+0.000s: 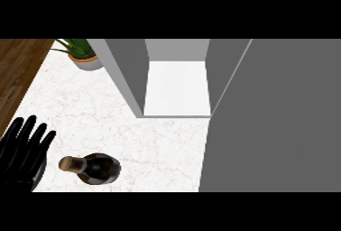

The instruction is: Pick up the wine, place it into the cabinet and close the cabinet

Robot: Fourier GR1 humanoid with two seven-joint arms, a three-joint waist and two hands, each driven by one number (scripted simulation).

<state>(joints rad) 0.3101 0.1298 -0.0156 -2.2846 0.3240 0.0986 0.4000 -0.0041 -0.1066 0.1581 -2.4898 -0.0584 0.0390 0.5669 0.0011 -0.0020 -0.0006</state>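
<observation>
Standing: 1 wine bottle [95, 168], 1 cabinet [177, 85]

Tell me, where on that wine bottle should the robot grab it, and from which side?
Probably round the dark body of the wine bottle, which stands upright on the counter, corked neck up. The open left hand is just left of it, so coming in sideways from the left looks easiest.

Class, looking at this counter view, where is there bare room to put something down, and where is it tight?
Bare marble counter lies between the potted plant, the open cabinet and the wine bottle. The cabinet's white floor is bare too. It is tight at lower left, where the open left hand rests beside the bottle.
</observation>
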